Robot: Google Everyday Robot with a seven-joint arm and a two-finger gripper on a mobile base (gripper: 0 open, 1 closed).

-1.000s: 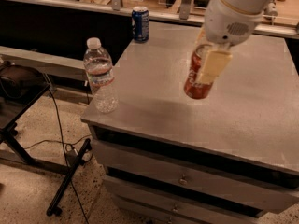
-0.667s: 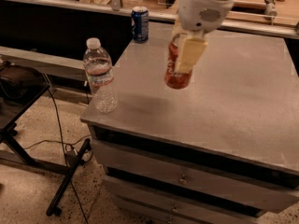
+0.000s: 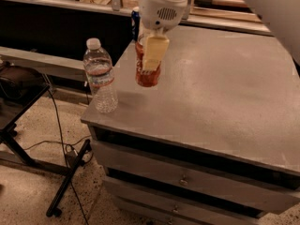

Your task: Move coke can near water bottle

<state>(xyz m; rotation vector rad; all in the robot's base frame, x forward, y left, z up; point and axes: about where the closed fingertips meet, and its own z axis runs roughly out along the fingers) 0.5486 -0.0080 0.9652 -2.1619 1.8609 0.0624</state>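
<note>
My gripper [image 3: 151, 60] is shut on the red coke can [image 3: 146, 75] and holds it in the air above the left part of the grey table top [image 3: 220, 93]. One pale finger [image 3: 154, 53] lies across the can's front. The can hangs a little tilted, just right of the water bottle [image 3: 100, 76]. The bottle is clear and ribbed with a white cap. It stands upright at the table's front left corner. Can and bottle are apart.
A blue soda can [image 3: 135, 22] stands at the table's far left edge, mostly hidden behind my gripper. The table has drawers [image 3: 187, 177] in front. Left of the table are a dark stand [image 3: 18, 107] and cables on the floor.
My gripper has carried the coke can to the left across the table, from the middle toward the water bottle. The bottle and the blue can have not moved.
</note>
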